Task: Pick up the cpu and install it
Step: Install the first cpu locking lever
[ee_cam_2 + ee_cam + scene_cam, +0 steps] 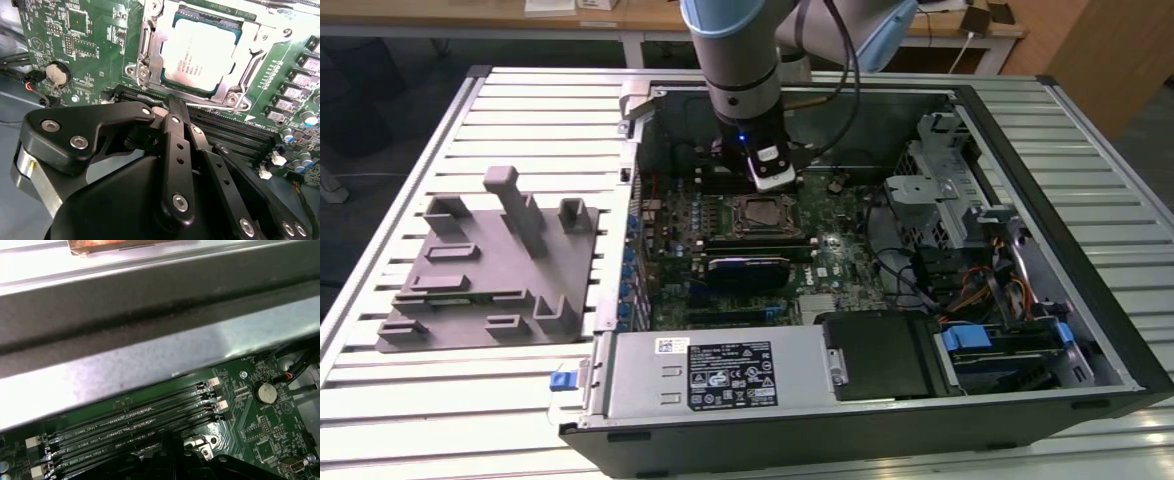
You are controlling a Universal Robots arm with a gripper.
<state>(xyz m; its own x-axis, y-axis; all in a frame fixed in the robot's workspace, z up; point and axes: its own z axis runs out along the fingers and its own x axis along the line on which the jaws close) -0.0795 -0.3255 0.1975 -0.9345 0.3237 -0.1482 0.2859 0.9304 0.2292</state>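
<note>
Second wrist view: cpu seated flat in its socket frame on the green motherboard, silvery top up, nothing touching it. Claw drawn narrow, fingers together, holding nothing, tips over the black memory slots just beside the socket. Coin cell near the board's edge. First wrist view: same memory slots in parallel rows below the case wall. Exterior view: arm reaching down into the open computer case on the slatted counter; grey tray well apart at the exterior view's left.
</note>
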